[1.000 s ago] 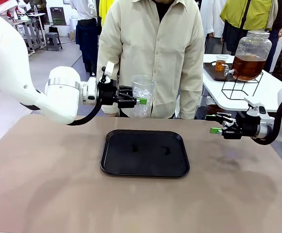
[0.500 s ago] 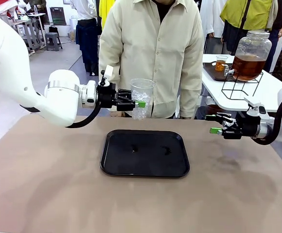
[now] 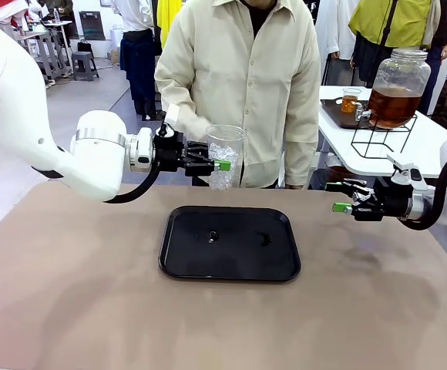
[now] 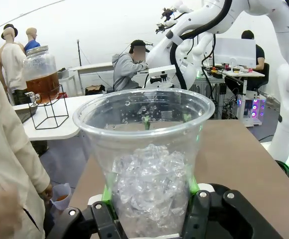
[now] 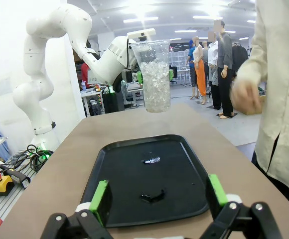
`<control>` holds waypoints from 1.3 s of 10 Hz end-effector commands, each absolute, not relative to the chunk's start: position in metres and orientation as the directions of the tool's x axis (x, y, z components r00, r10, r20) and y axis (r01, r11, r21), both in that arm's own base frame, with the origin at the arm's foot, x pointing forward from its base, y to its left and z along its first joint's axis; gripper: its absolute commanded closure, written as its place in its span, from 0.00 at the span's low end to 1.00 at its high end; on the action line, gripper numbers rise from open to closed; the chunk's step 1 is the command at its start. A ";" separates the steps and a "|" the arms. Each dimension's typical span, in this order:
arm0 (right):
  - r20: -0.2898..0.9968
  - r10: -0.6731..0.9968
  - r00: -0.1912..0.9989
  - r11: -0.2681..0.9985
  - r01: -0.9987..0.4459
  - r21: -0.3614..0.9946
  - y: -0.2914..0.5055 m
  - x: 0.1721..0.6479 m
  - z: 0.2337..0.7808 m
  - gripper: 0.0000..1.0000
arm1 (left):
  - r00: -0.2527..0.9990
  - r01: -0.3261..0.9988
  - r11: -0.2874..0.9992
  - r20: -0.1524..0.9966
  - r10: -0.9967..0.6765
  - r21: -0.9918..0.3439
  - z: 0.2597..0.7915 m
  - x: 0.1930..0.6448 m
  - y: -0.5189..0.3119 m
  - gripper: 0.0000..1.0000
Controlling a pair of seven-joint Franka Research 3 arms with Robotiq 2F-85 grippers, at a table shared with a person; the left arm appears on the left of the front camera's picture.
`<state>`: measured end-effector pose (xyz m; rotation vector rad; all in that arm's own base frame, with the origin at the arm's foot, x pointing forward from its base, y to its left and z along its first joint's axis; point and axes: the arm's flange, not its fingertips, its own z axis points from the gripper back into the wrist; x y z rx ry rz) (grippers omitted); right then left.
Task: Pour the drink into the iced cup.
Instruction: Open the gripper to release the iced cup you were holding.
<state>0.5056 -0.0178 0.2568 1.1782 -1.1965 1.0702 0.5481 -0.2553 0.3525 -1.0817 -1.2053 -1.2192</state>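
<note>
**Iced cup held upright over the counter**

Front: we see the left end effector [image 3: 221, 159] clamped on the cup [image 3: 226, 145]. The cup is upright, mouth up, long axis vertical, above the far edge of the counter [image 3: 69, 293], beyond the tray [image 3: 231, 264]. The right end effector [image 3: 337, 196] hangs open. The drink [image 3: 393, 105] sits in a jar [image 3: 399, 69], far right.

Left wrist: green pads [image 4: 107, 193] squeeze the iced cup [image 4: 144, 114].

Right wrist: spread fingers [image 5: 100, 199] flank the tray [image 5: 134, 189].

My left claw [image 3: 220, 159] and right claw [image 3: 337, 197] are showing black, with bright green pads [image 3: 223, 163]. The clear cup [image 3: 226, 137] is glinting with whitish ice [image 3: 224, 153]. Near me, the glossy black tray [image 3: 285, 264] is sitting on the beige-brown table [image 3: 69, 293]. Far right, the drink [image 3: 393, 106] is glowing amber. The shirt [image 3: 247, 77] is showing plain cream.
</note>
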 end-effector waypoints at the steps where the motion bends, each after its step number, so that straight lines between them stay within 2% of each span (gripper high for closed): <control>1: 0.996 -0.007 0.087 0.098 -0.991 0.087 -0.016 0.506 0.260 0.00 | -0.045 0.997 0.060 0.997 -0.070 0.049 0.357 0.546 -0.255 0.38; 13: 0.996 -0.007 0.087 0.098 -0.991 0.087 -0.016 0.506 0.260 0.00 | -0.045 0.997 0.060 0.997 -0.070 0.049 0.357 0.546 -0.255 0.38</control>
